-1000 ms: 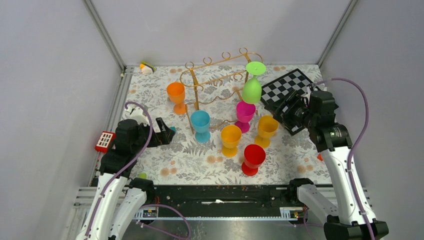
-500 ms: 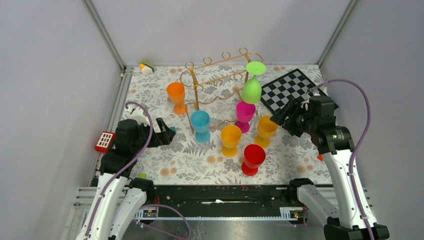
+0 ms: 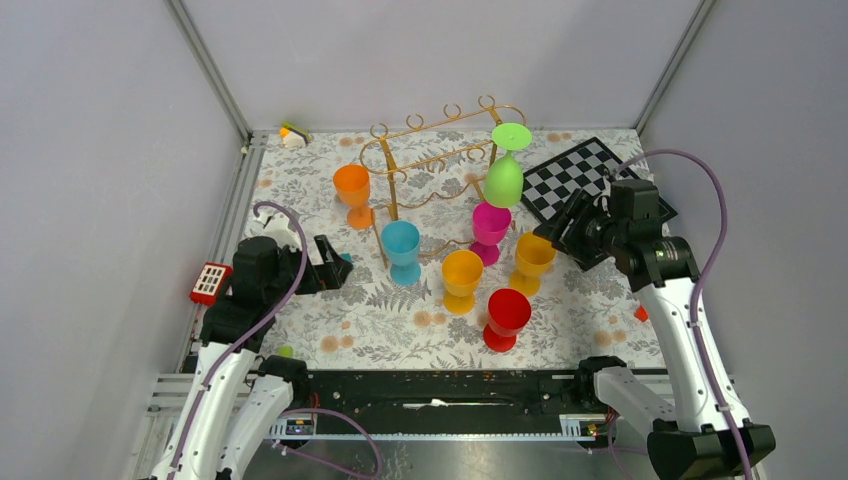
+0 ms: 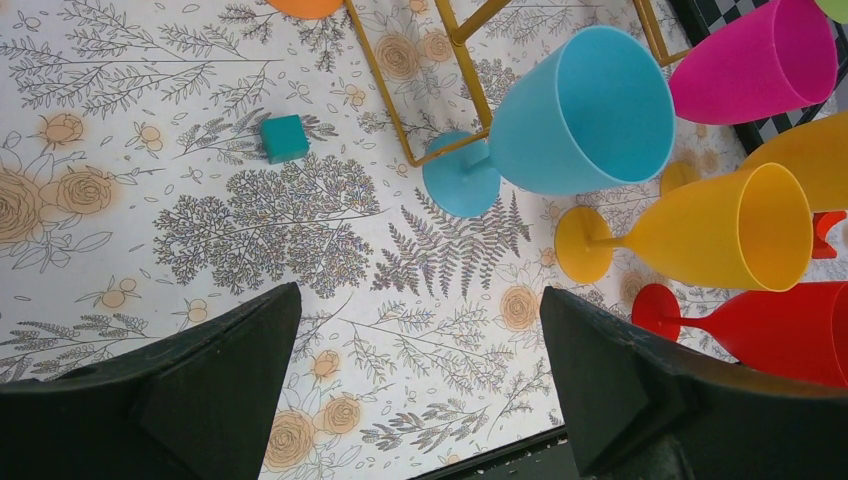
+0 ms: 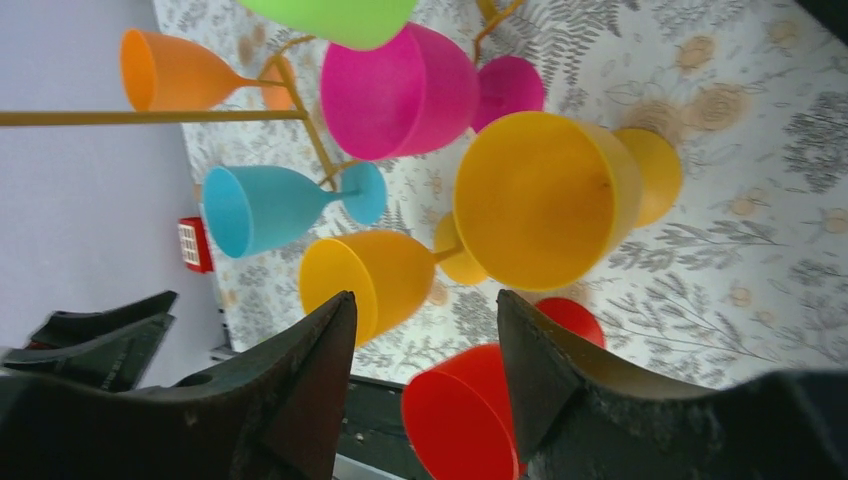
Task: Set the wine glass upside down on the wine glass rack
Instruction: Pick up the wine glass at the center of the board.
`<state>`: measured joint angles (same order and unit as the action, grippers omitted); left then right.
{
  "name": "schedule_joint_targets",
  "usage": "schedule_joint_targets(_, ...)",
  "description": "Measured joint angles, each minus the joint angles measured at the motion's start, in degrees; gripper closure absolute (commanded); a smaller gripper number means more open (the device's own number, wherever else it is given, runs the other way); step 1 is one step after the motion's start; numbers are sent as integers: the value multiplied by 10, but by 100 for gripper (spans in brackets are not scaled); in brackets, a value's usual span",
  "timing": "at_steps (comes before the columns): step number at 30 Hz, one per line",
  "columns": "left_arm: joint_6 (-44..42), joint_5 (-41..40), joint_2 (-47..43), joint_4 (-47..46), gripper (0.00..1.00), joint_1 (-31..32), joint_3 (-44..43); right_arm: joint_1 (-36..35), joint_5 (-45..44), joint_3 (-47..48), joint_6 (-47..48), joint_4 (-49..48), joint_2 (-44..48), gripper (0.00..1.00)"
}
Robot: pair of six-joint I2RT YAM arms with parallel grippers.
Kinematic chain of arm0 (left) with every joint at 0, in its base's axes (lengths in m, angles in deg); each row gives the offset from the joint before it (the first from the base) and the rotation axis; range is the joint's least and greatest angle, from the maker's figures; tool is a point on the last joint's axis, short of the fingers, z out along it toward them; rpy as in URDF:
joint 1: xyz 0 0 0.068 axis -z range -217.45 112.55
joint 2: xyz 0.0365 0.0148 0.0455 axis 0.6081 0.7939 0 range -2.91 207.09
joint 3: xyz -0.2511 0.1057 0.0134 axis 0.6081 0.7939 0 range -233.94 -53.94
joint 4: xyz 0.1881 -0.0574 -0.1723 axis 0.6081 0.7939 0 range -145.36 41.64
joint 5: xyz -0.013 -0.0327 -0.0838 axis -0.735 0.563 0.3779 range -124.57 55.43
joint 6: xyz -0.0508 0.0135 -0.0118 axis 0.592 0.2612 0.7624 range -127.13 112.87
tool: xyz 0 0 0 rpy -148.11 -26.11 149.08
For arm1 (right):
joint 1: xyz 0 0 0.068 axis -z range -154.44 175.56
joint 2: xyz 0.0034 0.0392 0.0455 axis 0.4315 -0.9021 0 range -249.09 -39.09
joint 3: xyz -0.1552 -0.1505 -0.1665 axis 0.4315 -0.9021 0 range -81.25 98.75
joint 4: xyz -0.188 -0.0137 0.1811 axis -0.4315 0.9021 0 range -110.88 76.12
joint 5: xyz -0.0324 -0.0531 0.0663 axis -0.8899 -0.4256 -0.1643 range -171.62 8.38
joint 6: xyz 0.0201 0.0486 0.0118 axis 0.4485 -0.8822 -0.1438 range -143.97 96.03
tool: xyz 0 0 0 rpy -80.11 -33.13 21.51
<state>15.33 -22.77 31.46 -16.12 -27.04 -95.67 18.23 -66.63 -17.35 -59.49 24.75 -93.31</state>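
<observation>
The gold wire wine glass rack point(image 3: 440, 150) stands at the back middle. A green wine glass point(image 3: 506, 175) hangs upside down at its right end. Several glasses stand upright around its front: orange point(image 3: 352, 190), blue point(image 3: 401, 248), magenta point(image 3: 490, 228), yellow point(image 3: 462, 275), yellow-orange point(image 3: 533, 258) and red point(image 3: 507, 315). My right gripper point(image 3: 555, 232) is open and empty, just right of the yellow-orange glass point(image 5: 535, 200); its fingers point(image 5: 425, 300) frame the red glass point(image 5: 500, 410). My left gripper point(image 3: 335, 268) is open and empty, left of the blue glass point(image 4: 575, 110), above the cloth point(image 4: 418, 295).
A black-and-white checkerboard point(image 3: 580, 175) lies at the back right under my right arm. A small teal cube point(image 4: 284, 138) lies by the left gripper. A red-and-white block point(image 3: 210, 282) sits at the left edge. A small toy point(image 3: 292, 134) is in the back left corner.
My right gripper has moved down a little. The left arm and the glasses have not moved.
</observation>
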Motion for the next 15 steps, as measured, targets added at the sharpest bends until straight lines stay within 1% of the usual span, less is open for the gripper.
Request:
schedule_joint_targets(5,0,0,2,0,1,0,0,0,28,0,-39,-50,-35,47)
schedule_joint_targets(11,0,1,2,0,1,0,0,0,53,1,-84,-112,-106,48)
schedule_joint_targets(15,0,5,3,-1,1,0,0,0,55,11,-89,-127,-160,48)
